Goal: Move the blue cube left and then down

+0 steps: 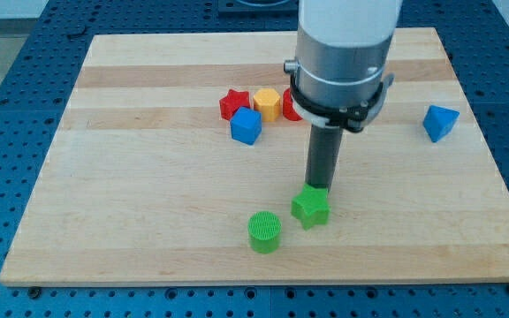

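Two green blocks sit nearest the table's bottom edge: a green cylinder [264,231] just left of the middle, and a green star-shaped block [311,208] close beside it toward the right. My tip [316,188] stands at the far side of that green star, touching or nearly touching it; the rod has no jaws and holds nothing, it can only push. The rod rises straight up into the broad grey arm housing, which hangs over the middle of the board and hides part of what lies behind. Farther off, toward the top edge, the blue cube [246,126] rests left of centre, in the front of a small cluster: a red star-shaped block [233,103] just behind it, a yellow block [267,103] beside that, and another red block [291,106] half hidden by the arm. A second blue block [440,122], wedge-like, lies well apart near the right edge. From my tip the blue cube lies up and to the left, so I judge the tip must first reach the cube's right side before pushing it leftward.
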